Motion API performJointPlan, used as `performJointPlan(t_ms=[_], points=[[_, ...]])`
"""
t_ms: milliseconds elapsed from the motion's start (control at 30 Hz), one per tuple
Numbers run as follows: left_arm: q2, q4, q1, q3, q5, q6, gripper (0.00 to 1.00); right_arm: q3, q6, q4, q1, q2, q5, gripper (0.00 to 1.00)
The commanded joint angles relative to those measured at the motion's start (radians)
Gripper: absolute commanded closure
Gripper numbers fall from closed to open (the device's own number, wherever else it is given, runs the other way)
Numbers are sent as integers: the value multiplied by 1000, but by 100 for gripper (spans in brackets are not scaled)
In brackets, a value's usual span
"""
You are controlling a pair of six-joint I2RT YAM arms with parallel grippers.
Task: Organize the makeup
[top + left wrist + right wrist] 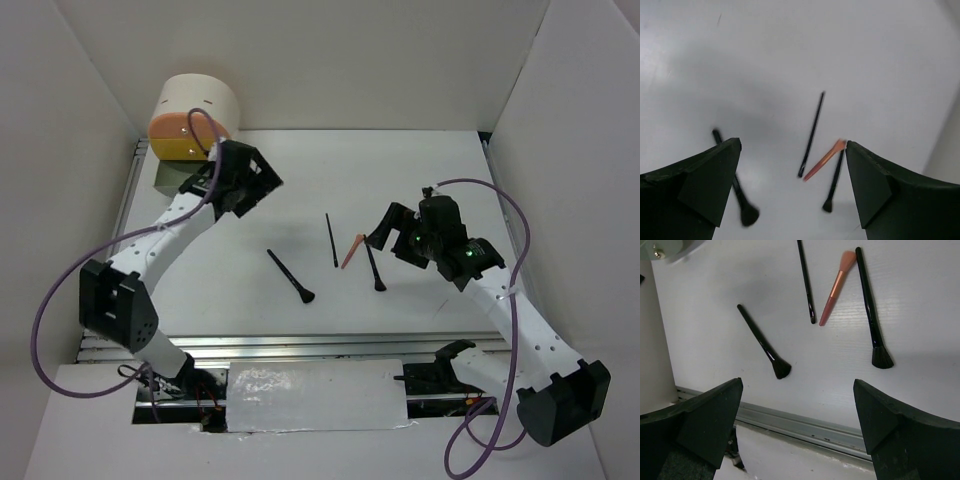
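Note:
Four makeup items lie mid-table: a black brush (290, 276), a thin black stick (331, 240), a coral brush (353, 250) and a second black brush (374, 268). My left gripper (264, 181) is open and empty, above the table to their left rear. Its wrist view shows the black brush (735, 186), stick (812, 135), coral brush (824, 159) and second brush (834, 181) between the open fingers (715, 175). My right gripper (384, 236) is open and empty, just right of the second brush. Its wrist view shows the brush (763, 343), stick (806, 282), coral brush (836, 287) and second brush (869, 310).
The round cream-and-orange drawer box (193, 118) stands at the back left corner. Its grey-green bottom drawer stands pulled out at its front, partly hidden by my left arm. White walls close in both sides. A metal rail (805, 425) runs along the near table edge.

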Motion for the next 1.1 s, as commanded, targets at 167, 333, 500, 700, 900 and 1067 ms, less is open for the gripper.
performJointPlan(t_ms=[167, 333, 500, 700, 900, 1067], points=[[320, -617, -273, 271, -126, -55, 1, 26, -14, -26, 5, -24, 38, 0], [358, -658, -357, 283, -129, -128, 1, -12, -22, -33, 6, -75, 24, 0], [403, -623, -365, 225, -101, -166, 3, -52, -36, -32, 5, -113, 9, 0], [401, -488, -366, 101, -86, -180, 9, -66, -59, -20, 6, -119, -13, 0], [449, -433, -360, 78, -89, -183, 23, -49, -62, -6, 6, -85, -45, 0], [421, -362, -348, -46, -61, -203, 58, -45, -50, 6, 5, -78, -45, 0]])
